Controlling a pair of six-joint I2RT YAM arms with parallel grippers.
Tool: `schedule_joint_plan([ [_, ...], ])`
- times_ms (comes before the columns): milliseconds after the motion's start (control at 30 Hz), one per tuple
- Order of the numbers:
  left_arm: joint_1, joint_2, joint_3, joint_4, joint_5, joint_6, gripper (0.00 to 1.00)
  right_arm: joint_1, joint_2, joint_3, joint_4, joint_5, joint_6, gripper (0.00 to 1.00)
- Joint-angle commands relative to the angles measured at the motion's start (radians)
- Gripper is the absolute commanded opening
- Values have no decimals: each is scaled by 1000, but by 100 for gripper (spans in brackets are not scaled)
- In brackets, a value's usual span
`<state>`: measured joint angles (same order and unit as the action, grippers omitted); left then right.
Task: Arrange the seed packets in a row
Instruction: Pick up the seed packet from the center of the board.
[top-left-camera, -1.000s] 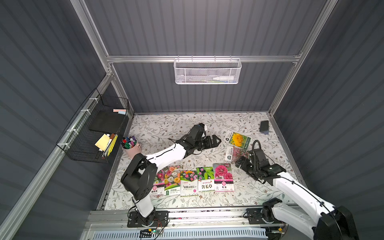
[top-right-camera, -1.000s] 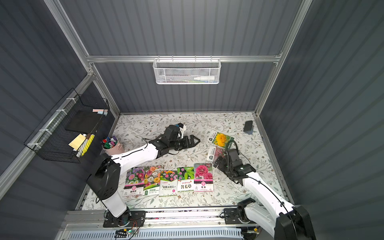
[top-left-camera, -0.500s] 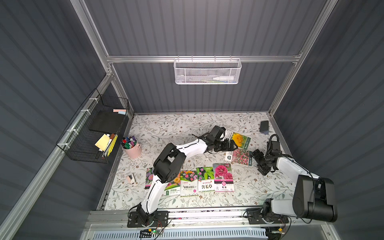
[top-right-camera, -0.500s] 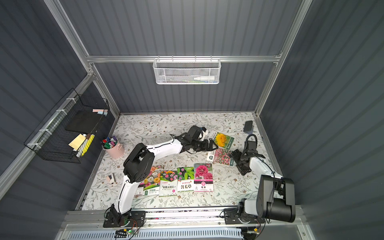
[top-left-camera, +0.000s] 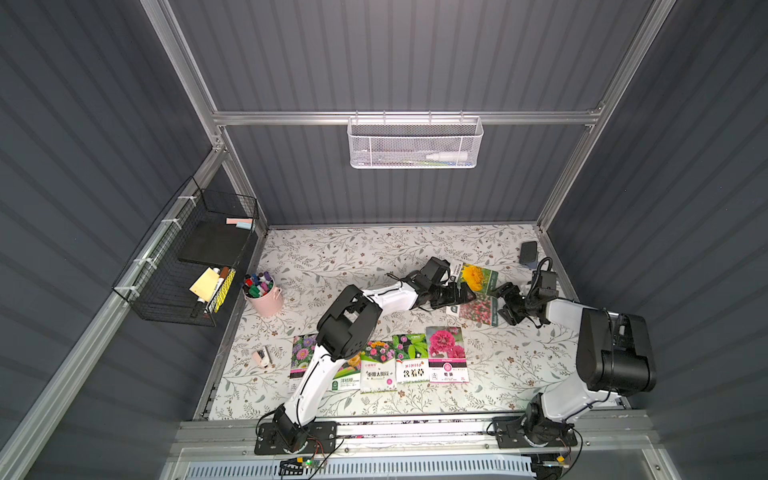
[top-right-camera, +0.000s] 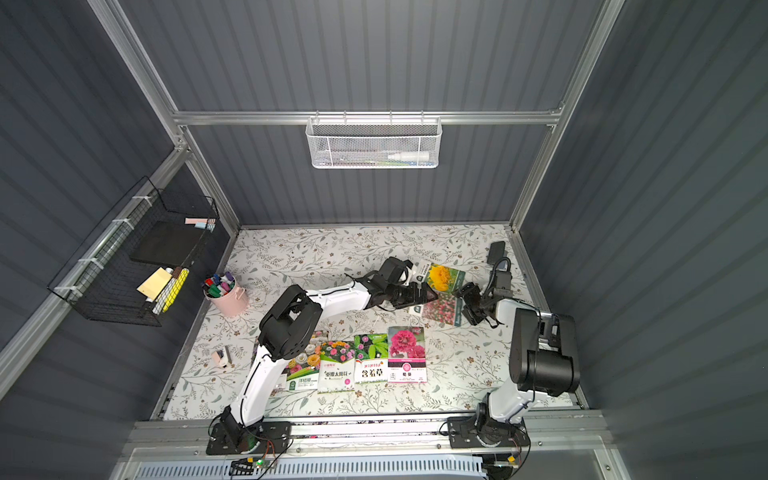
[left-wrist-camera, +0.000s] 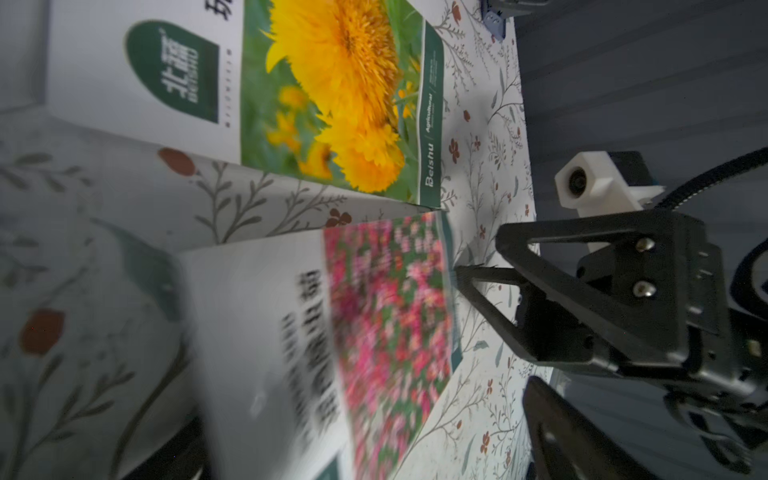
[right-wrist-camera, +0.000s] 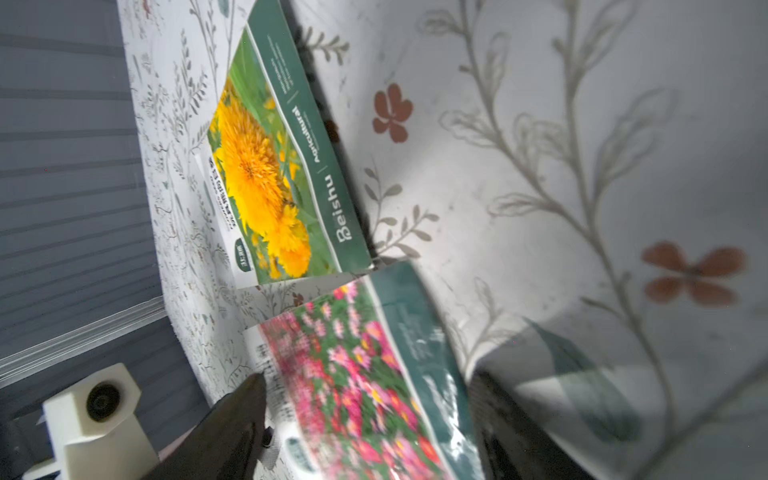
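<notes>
Flanking pink seed packet (top-left-camera: 474, 311), left pincer (top-left-camera: 464, 296), right pincer (top-left-camera: 502, 306), both spread

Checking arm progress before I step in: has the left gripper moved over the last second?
Yes. The left gripper has travelled away from the pink pen cup, across the table to just beside the sunflower packet.

The seed packets (top-left-camera: 446, 353) are thin, glossy printed film. The sunflower packet (left-wrist-camera: 332, 95) has a smooth coated face, and the pink-flower packet (left-wrist-camera: 386, 332) flexes like soft foil. The table cover (top-left-camera: 332, 257) is a smooth floral-printed sheet with a faint sheen. The walls (top-left-camera: 395, 54) are matt ribbed grey panels and the frame rail (top-left-camera: 291, 117) is satin bare metal. The white basket (top-left-camera: 415, 145) is painted perforated metal and the black basket (top-left-camera: 166, 291) is thin wire. The left arm (top-left-camera: 309, 386) has glossy white plastic shells.
</notes>
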<state>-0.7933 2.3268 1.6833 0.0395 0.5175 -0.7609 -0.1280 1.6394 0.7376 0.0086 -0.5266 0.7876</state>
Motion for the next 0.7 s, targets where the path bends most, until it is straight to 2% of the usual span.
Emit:
schedule_joint_plan([
  [0,-22,64,14,7,41,-80,99,11,46,-56,28,-69,28,77],
  [67,-22,72,25,28,51,-105,99,10,42,-59,39,-82,28,72],
  [133,-23,71,36,41,62,-139,99,10,25,-61,37,-82,20,71],
  [200,-21,63,43,49,79,-144,91,10,6,-58,11,-65,7,71],
  [467,9,17,144,-75,112,-42,34,-8,-49,-63,-28,-74,-10,74],
  [600,48,21,203,-58,245,-42,0,-29,-125,-77,-50,-109,-19,77],
  [667,66,17,231,-33,344,-50,0,-49,-175,-79,-76,-142,-32,79],
])
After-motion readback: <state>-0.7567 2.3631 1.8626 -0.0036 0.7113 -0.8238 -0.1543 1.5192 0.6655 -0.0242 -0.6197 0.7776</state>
